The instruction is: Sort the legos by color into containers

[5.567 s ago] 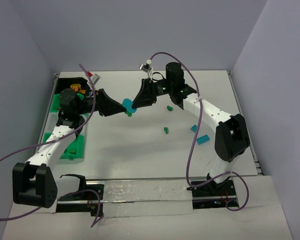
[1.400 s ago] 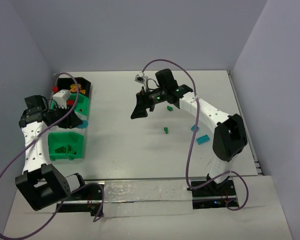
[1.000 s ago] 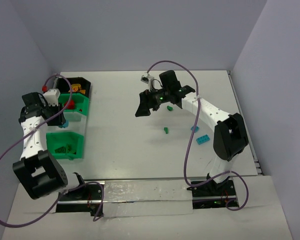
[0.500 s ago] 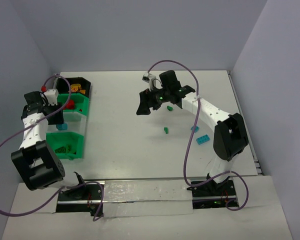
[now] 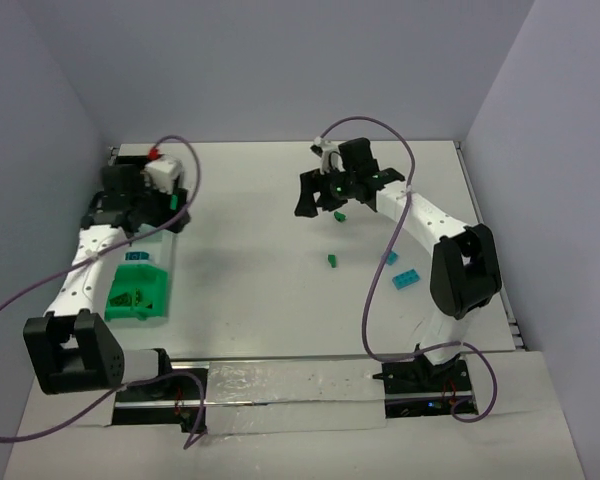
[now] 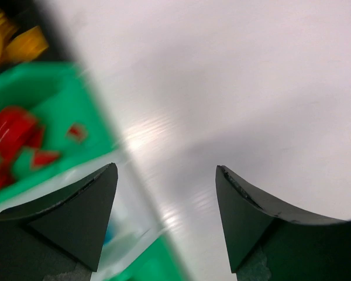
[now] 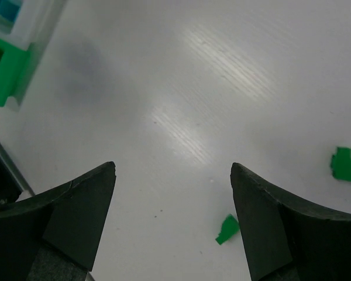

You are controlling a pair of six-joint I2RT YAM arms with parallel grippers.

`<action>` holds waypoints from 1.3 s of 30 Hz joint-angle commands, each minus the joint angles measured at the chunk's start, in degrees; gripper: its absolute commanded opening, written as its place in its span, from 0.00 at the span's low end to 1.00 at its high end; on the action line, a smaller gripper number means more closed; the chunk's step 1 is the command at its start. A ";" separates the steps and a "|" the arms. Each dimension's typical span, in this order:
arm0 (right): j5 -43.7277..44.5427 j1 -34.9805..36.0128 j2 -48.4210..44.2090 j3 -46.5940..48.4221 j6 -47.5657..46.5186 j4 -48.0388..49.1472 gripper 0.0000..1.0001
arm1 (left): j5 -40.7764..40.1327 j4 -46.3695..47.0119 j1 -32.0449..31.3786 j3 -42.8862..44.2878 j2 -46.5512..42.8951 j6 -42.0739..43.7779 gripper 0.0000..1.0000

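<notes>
Since the loose legos [image 5: 333, 260] on the table [image 5: 260, 290] look tiny, hard and probably slick, I'd pinch one across flat sides; left gripper [image 6: 164, 170] and right gripper [image 7: 172, 167] both have jaws apart, empty.

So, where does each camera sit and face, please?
Top external: above, behind the bases, facing down on the table; both arms show.
Left wrist: on its arm, faces the red-lego bin; open left end effector shows.
Right wrist: likewise, faces green legos; open right end effector shows.
Shared: top and right wrist see the nearest green bin.
</notes>
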 commanded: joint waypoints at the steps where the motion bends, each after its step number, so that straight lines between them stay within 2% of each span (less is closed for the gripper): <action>1: 4.82 -7.34 -2.98 -2.86 2.75 0.92 0.86 | -1.24 8.60 -19.02 -1.24 1.07 -6.05 0.75; 5: 6.11 -12.67 -5.12 -5.18 3.14 0.74 0.85 | -6.36 13.36 -33.14 -0.09 8.75 -12.91 0.72; 8: 7.02 -15.67 -6.89 -7.40 2.68 0.57 0.85 | -5.75 16.12 -41.35 2.79 15.61 -15.21 0.71; 13: 11.87 -19.19 -9.54 -9.61 2.95 0.92 0.85 | -5.70 18.10 -47.88 8.96 24.16 -17.28 0.67; 14: 12.25 -20.34 -10.00 -9.84 3.48 1.07 0.86 | -5.86 18.02 -49.33 11.55 26.76 -20.10 0.67; 18: 12.84 -23.30 -10.76 -9.88 5.04 1.01 0.86 | -12.54 15.50 -52.43 19.52 34.02 -29.26 0.64; 21: 12.46 -24.71 -10.55 -9.57 5.73 0.83 0.86 | -13.16 15.25 -53.53 21.60 37.30 -33.56 0.63; 30: 11.61 -26.33 -10.42 -9.09 6.57 0.90 0.86 | -26.61 10.85 -57.94 27.60 44.60 -38.31 0.62; 39: 10.87 -26.66 -10.16 -9.00 6.90 1.10 0.86 | -31.35 8.98 -60.72 29.52 48.14 -37.75 0.58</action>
